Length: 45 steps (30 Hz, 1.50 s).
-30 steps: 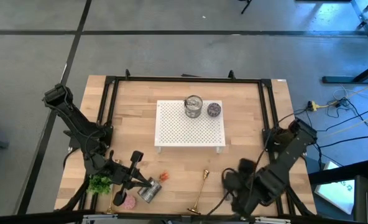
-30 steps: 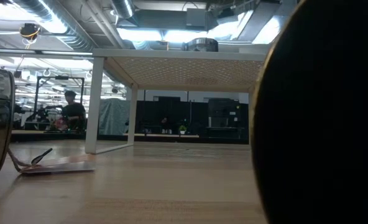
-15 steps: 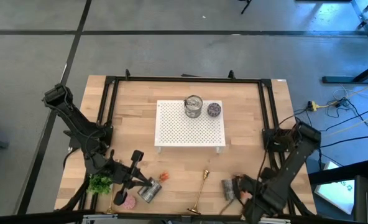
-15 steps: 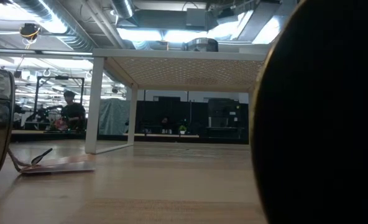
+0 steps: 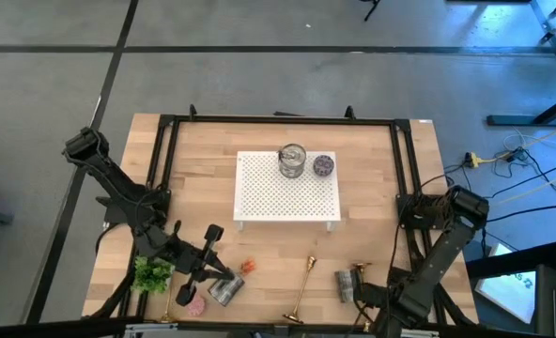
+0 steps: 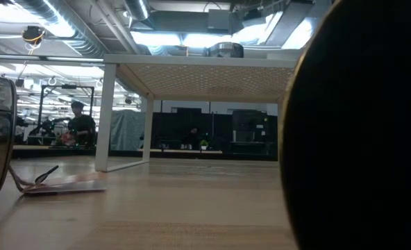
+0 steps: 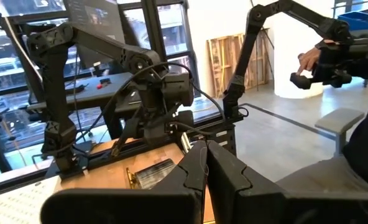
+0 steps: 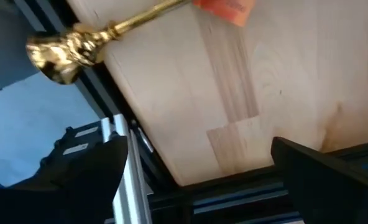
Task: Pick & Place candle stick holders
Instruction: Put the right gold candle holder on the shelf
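A slim gold candle stick holder [image 5: 301,286] lies on its side on the wooden table near the near edge, between my two grippers. A second gold piece, one knobby end of which [image 8: 66,50] shows in the right wrist view, lies by a silver tin [image 5: 344,284], next to my right gripper [image 5: 358,295], which is open and empty. My left gripper [image 5: 223,274] is shut and empty, its fingertips [image 7: 206,163] closed on each other. It stands above a lying silver tin [image 5: 223,291]. A third gold piece [image 5: 170,305] lies by a green sprig [image 5: 151,275].
A white perforated stand [image 5: 259,202] at the table's middle carries a silver tin [image 5: 292,161] and a purple round candle [image 5: 324,165]. A pink candle [image 5: 193,305] and an orange scrap [image 5: 248,268] lie near the left gripper. A black frame [image 5: 161,160] edges the table.
My right gripper has drawn back toward the table's near edge, away from the lying candle stick holder. This has uncovered the silver tin and the gold piece beside it. They lie still.
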Tool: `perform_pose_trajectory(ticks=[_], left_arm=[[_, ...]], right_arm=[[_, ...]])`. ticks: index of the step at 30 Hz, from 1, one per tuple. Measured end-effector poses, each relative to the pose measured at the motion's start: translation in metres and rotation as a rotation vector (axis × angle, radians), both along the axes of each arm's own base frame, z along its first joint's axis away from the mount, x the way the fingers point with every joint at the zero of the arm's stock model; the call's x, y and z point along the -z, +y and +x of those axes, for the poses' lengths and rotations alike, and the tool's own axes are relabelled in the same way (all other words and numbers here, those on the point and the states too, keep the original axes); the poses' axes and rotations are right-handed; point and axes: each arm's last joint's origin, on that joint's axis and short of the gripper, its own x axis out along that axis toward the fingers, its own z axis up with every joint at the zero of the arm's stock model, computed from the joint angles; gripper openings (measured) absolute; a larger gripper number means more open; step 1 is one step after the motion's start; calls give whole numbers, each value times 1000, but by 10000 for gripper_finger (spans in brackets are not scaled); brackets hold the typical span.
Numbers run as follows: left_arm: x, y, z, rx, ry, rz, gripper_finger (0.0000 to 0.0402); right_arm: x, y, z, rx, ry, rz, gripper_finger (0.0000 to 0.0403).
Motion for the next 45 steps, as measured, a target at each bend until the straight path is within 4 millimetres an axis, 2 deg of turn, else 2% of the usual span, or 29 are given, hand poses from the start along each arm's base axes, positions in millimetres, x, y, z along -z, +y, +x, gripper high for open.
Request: perform_pose_trajectory(ticks=[3, 7, 10, 16, 20, 25, 38, 45], left_arm=[[0, 3, 4, 17, 3, 3, 6], [1, 6, 7, 32, 14, -8, 6], [2, 6, 7, 41, 19, -9, 6], [2, 6, 7, 43, 19, -9, 6], [2, 6, 7, 43, 19, -10, 6], [2, 6, 7, 44, 20, -12, 6], [2, 6, 7, 44, 25, -21, 6], [2, 6, 7, 44, 26, -26, 6]], right_arm=[[3, -1, 3, 21, -11, -20, 399], [3, -9, 11, 321, 10, -106, 399], [3, -11, 19, 416, 14, -98, 399], [3, -10, 34, 431, -94, -31, 399], [3, -16, 44, 454, -175, -56, 399], [3, -22, 48, 471, -181, -83, 399], [3, -20, 42, 437, -100, -70, 398], [2, -31, 27, 464, 21, -234, 368]])
